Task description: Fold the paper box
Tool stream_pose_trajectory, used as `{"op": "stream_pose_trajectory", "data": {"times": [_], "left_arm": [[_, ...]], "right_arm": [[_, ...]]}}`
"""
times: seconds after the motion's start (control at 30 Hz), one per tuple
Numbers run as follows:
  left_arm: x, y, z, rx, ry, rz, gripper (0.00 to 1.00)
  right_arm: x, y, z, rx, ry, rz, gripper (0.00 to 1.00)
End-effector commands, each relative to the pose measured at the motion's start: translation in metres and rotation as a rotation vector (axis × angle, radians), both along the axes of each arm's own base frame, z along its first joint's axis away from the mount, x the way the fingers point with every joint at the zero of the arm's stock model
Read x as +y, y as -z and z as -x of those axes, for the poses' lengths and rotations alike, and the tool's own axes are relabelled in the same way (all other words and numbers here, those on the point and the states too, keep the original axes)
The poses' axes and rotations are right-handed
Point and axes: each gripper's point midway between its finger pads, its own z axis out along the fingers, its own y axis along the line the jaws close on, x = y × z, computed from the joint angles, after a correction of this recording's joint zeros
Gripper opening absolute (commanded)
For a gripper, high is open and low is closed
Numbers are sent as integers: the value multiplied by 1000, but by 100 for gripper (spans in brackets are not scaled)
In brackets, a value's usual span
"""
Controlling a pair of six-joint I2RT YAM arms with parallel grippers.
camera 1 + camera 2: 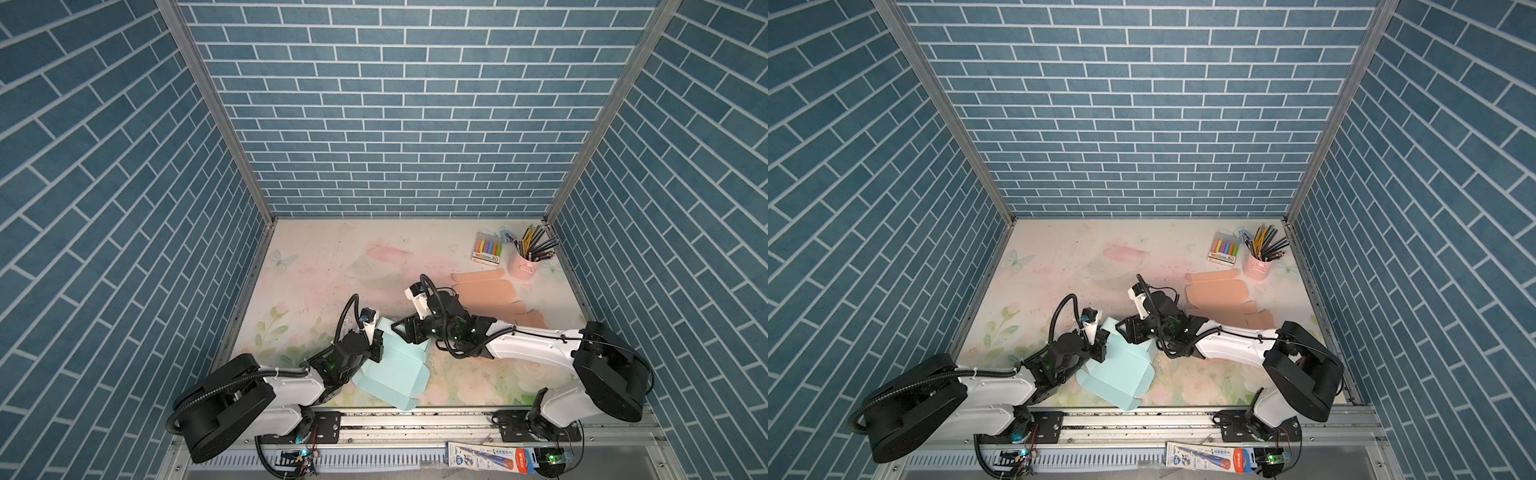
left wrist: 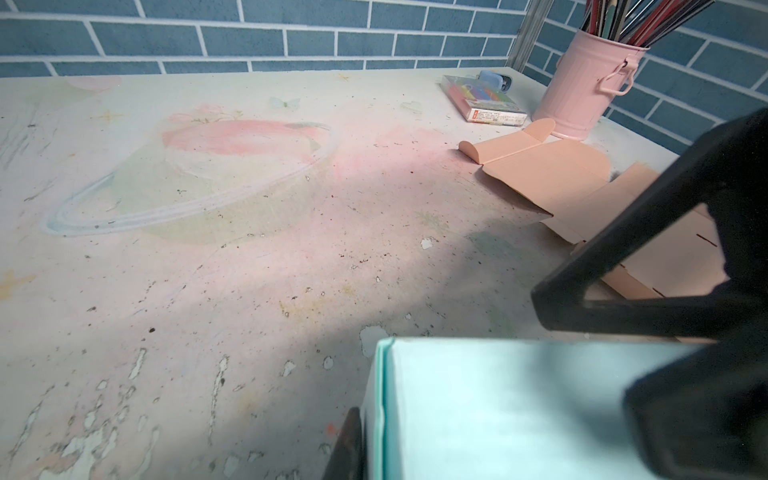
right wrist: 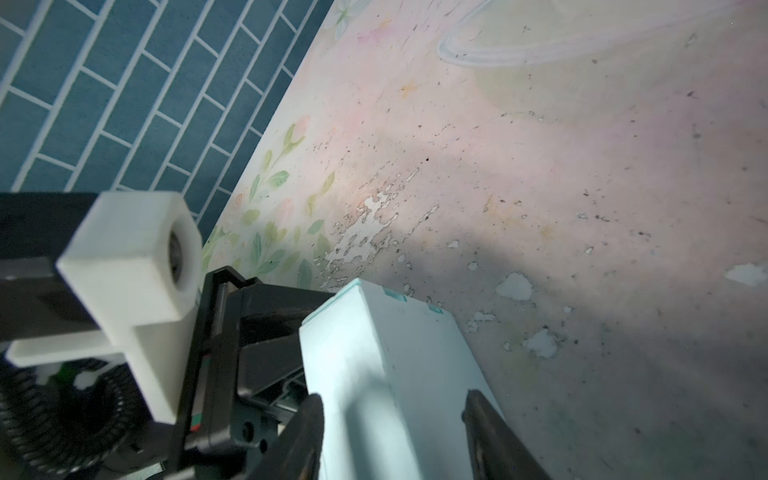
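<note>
step: I judge I am raising and tucking side walls | paper box half-formed, near the front edge of the desk, between my arms | my right pincer straddles an upright wall, squeeze unclear | my left pincer at the box's left wall, grip unclear | next: fold that wall inward along its crease, gently

Robot-lab test booth: brick-print walls, aluminium frame, arms on a rail.

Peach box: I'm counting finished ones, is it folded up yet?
No, the peach box lies flat and unfolded on the table.
</note>
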Motion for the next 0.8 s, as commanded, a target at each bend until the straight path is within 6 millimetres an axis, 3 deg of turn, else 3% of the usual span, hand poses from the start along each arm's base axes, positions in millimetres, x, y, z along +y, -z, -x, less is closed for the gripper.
{"op": "stream_pose_trajectory", "data": {"times": [0.0, 0.13, 0.77], "left_arm": [[3, 5, 2, 10, -15, -3, 20], [3, 3, 2, 5, -15, -1, 26], [12, 8, 25, 43, -19, 18, 31]], "right_arm": [[-7, -1, -1, -20, 13, 48, 58], [-6, -2, 3, -38, 2, 80, 59], [-6, -19, 4, -176, -29, 215, 67]]}}
